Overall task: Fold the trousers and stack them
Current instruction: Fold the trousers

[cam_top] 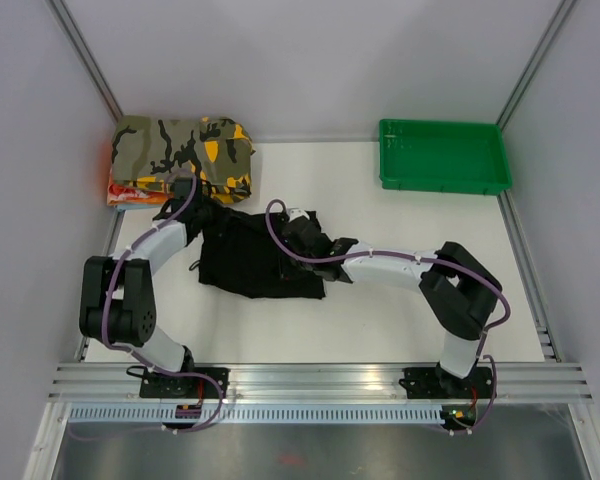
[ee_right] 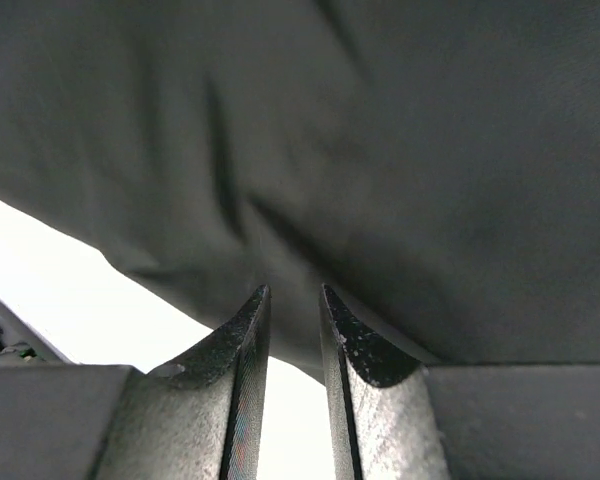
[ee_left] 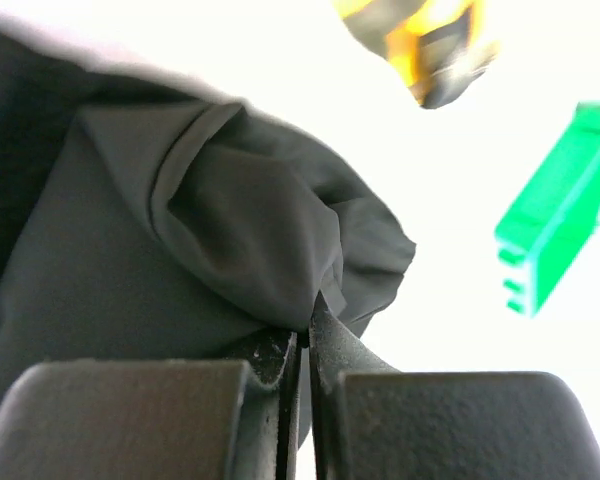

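The black trousers [cam_top: 255, 262] lie bunched in a rough rectangle on the white table, left of centre. My left gripper [cam_top: 185, 207] is at their far left corner, beside the camouflage garment. In the left wrist view its jaws are pressed together and pinch a fold of the trousers [ee_left: 180, 230] at the left gripper's [ee_left: 305, 325] tips. My right gripper [cam_top: 296, 232] reaches over the garment's far right part. In the right wrist view its jaws stand a narrow gap apart, with the edge of the trousers [ee_right: 360, 150] just at the right gripper's [ee_right: 292, 297] tips.
A folded olive, black and orange camouflage garment [cam_top: 185, 150] lies on a small stack at the back left, also glimpsed as the camouflage garment [ee_left: 430, 40]. A green tray [cam_top: 440, 152] stands at the back right. Grey walls enclose the table on three sides.
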`<move>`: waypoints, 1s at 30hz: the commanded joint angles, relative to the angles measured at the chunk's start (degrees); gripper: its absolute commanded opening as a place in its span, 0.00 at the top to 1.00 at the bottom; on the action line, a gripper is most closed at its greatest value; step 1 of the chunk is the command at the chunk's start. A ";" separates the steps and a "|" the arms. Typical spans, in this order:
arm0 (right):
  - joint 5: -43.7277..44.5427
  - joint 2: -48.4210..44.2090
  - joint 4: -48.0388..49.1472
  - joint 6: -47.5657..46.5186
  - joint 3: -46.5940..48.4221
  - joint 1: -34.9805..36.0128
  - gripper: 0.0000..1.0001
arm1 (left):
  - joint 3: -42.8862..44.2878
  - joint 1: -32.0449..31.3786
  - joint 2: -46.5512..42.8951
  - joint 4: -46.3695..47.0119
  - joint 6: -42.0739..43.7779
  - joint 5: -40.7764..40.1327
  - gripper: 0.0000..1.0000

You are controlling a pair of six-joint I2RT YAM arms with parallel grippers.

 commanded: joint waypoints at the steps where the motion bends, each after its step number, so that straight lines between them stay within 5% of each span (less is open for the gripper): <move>1: -0.01 1.50 3.54 0.45 -0.99 0.58 0.68 | 5.89 0.49 1.91 1.75 -6.91 -0.91 0.95; 3: 0.17 2.12 4.24 0.37 -1.43 0.75 0.69 | 6.68 0.66 2.88 -0.19 -9.44 -1.71 0.88; 6: 0.34 3.00 4.24 0.28 -1.61 0.84 0.70 | 6.25 1.10 4.29 -1.59 -12.96 -3.29 0.65; 10: 0.96 3.26 3.80 -0.07 -2.22 0.93 0.71 | 6.33 2.42 5.87 -3.80 -14.21 -6.27 0.13; 12: 1.75 3.00 3.36 -0.07 -2.23 0.84 0.71 | 6.68 3.47 6.05 -3.89 -12.38 -6.90 0.06; 19: 4.91 1.94 -2.34 -4.90 5.74 -0.64 0.69 | 13.45 4.53 1.49 -5.73 12.04 -4.18 0.02; 26: -2.36 11.33 -3.93 -10.18 21.84 -3.90 0.70 | 3.99 4.53 -16.87 -7.05 27.88 -0.40 0.01; 30: -4.75 17.40 -3.76 -10.71 27.74 -3.90 0.75 | -5.95 3.92 -22.94 -4.42 25.71 5.31 0.20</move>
